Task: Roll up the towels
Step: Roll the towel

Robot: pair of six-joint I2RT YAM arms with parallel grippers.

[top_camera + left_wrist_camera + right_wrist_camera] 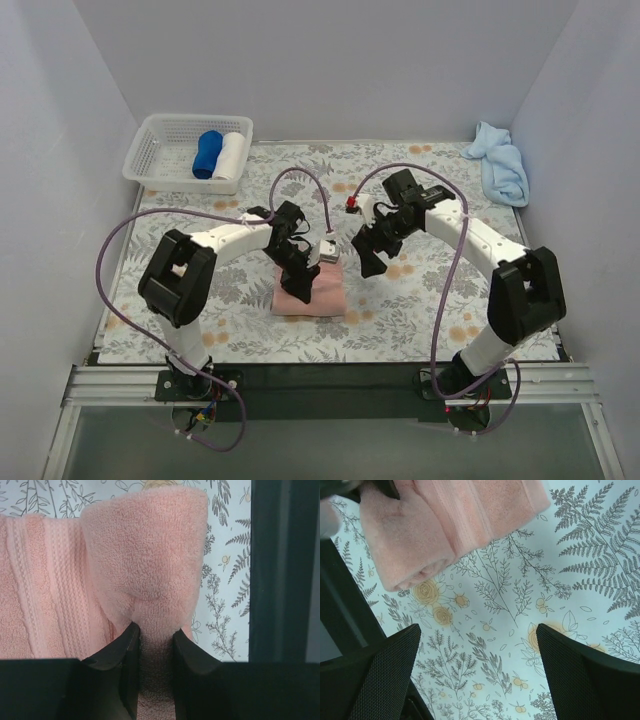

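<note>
Left gripper: you have it closed on a raised fold of the salmon-pink towel, the pile pinched between both fingers. That towel lies partly folded at the centre of the floral mat, under the left arm's wrist. Right gripper: jaws wide apart, holding nothing, over bare mat just beside the towel's rounded edge. The sky-blue towel sits crumpled at the far right corner, well apart.

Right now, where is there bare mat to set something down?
Bare mat runs along the far edge between the basket and the light-blue towel, and near-right between the pink towel and the right arm. The centre is crowded: left end effector pinches the pink towel, right end effector open beside it.
</note>
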